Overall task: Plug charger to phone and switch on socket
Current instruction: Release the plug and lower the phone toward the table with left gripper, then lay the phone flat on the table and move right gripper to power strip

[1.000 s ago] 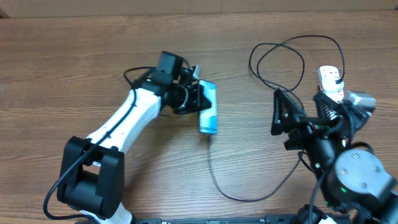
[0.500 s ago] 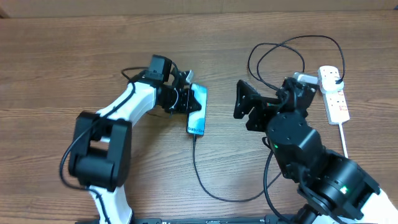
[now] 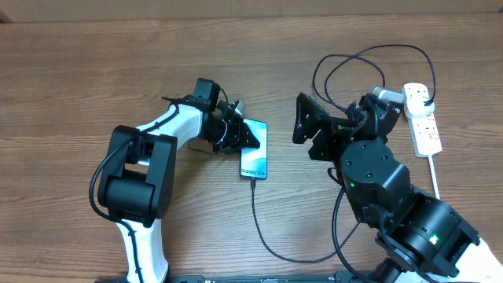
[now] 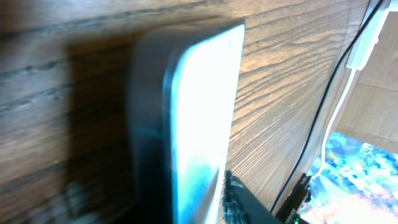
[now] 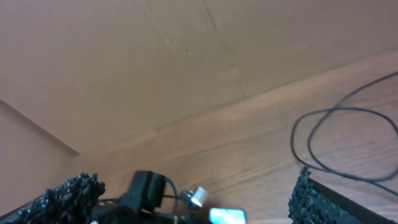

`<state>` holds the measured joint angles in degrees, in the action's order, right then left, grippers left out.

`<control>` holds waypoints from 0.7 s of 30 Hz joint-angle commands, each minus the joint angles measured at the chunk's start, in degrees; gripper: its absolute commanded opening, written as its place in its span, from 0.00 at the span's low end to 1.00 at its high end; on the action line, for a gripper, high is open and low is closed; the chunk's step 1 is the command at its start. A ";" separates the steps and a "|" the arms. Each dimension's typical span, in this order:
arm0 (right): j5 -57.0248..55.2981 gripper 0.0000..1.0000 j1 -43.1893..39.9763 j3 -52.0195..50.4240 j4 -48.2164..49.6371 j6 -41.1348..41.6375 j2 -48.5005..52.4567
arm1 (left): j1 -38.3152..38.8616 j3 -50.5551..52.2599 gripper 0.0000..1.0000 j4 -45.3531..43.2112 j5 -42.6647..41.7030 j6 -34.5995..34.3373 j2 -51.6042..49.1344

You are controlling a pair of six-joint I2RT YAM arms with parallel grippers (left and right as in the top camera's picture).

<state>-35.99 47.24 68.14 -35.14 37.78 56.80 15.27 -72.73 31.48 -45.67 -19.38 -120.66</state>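
Note:
The phone [image 3: 255, 155] lies screen up on the table, showing "Galaxy S24+". My left gripper [image 3: 236, 135] is opening at its upper left corner. The left wrist view shows the phone's pale blue screen [image 4: 202, 118] close up between the fingers [image 4: 186, 208]. The charger's black cable [image 3: 271, 244] is plugged into the phone's bottom end. It loops right and up to the socket [image 3: 424, 124], a white power strip with red switches at the far right. My right gripper [image 3: 309, 132] is open and empty, held above the table and facing the phone. The right wrist view shows the phone [image 5: 227, 216] far off.
The cable's loops [image 3: 350, 71] lie behind my right arm and also show in the right wrist view [image 5: 323, 140]. The strip's white lead [image 3: 435, 177] runs toward the front right. A plain wall stands behind the table [image 5: 155, 56].
The left gripper has shifted the phone leftward and lowered it from the air to lie flat on the table, screen up. The right arm has moved a little leftward, facing left.

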 commanded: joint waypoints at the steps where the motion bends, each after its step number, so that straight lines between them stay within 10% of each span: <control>1: 0.04 1.00 -0.17 0.13 1.66 0.37 -0.07 | 0.17 -0.48 0.37 0.17 3.17 -0.13 -1.07; 21: 0.09 1.00 -0.17 0.13 1.18 0.39 3.82 | 0.17 -0.48 1.00 6.14 17.94 -0.13 -1.07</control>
<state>-35.90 47.22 68.14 -33.36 37.91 60.97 15.77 -75.57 36.69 -40.45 -19.55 -117.99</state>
